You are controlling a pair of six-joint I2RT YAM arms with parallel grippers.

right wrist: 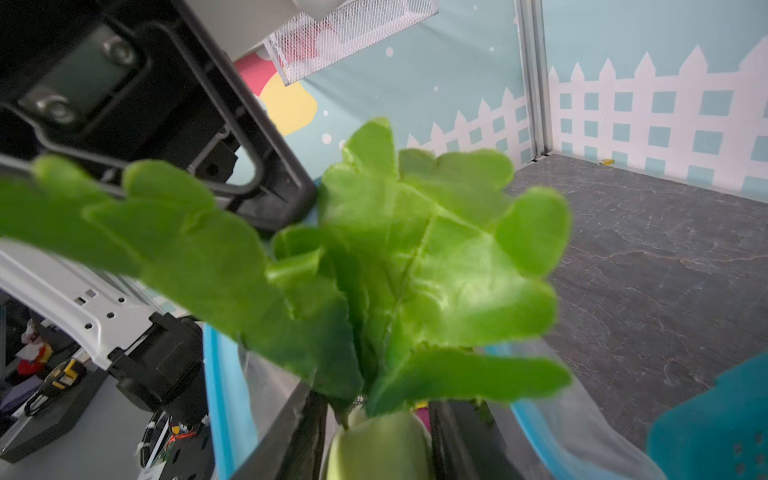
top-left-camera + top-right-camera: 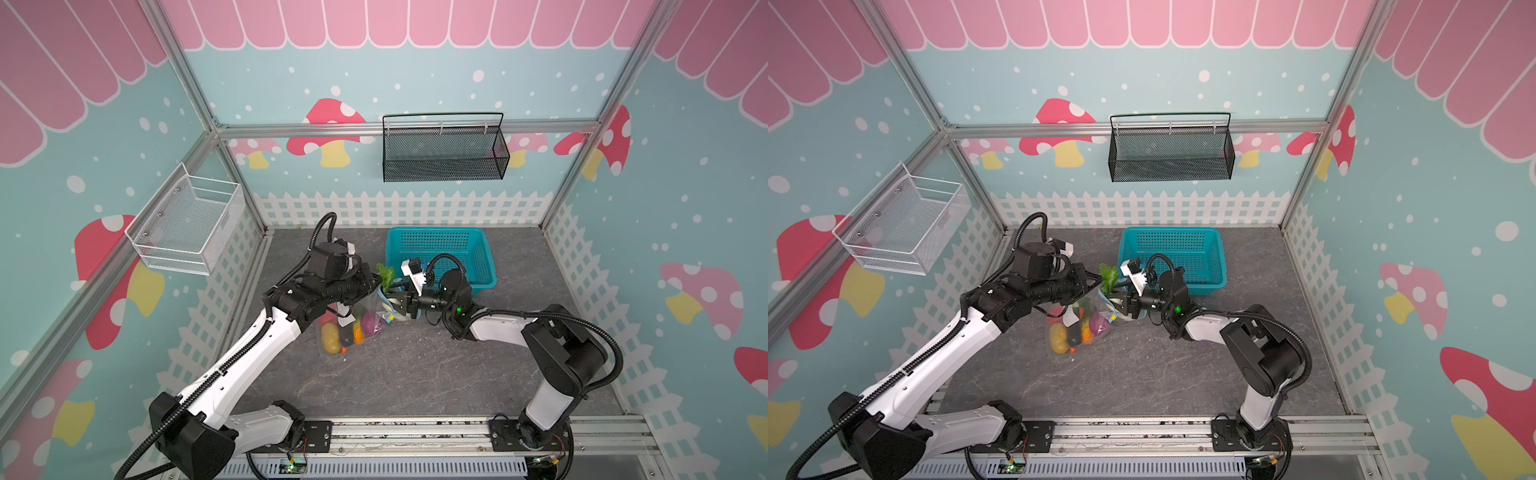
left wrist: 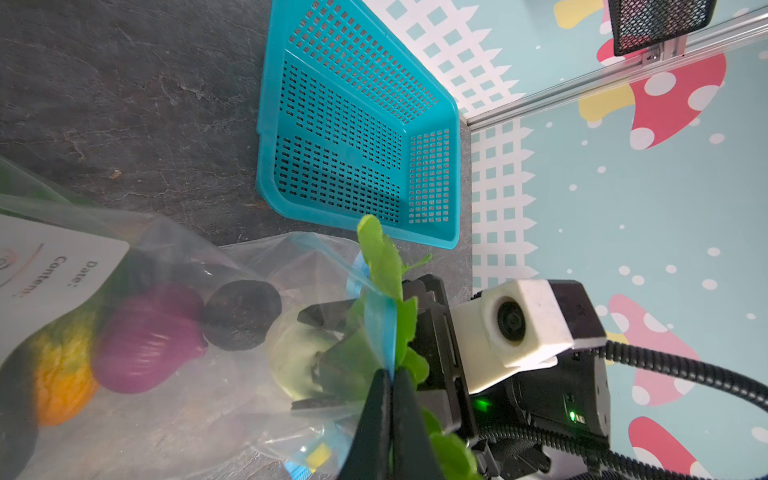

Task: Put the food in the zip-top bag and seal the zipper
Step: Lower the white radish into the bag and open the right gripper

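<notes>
Grey counter [image 2: 415,374]: from its near edge the left arm [image 2: 249,353] and right arm [image 2: 544,403] are bent inward, meeting near the centre. There a clear zip-top bag [image 3: 199,415] is laid, potato [image 2: 330,337], carrot [image 2: 358,330] and onion [image 2: 369,322] inside. Its blue zipper [image 3: 388,324] is pinched by the closed left gripper [image 3: 391,376]. A white radish [image 3: 291,357] is gripped in the bag's mouth by the right gripper [image 2: 394,302], leaves [image 1: 415,257] sticking out. A teal basket [image 2: 436,229] is set by the far edge.

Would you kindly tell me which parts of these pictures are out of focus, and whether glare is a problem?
In the right wrist view the radish and its leaves are soft, while the floor is sharp; in the left wrist view the label and carrot blur, the basket is crisp; in both top views lighting is even, the bag too small to judge glare.
</notes>
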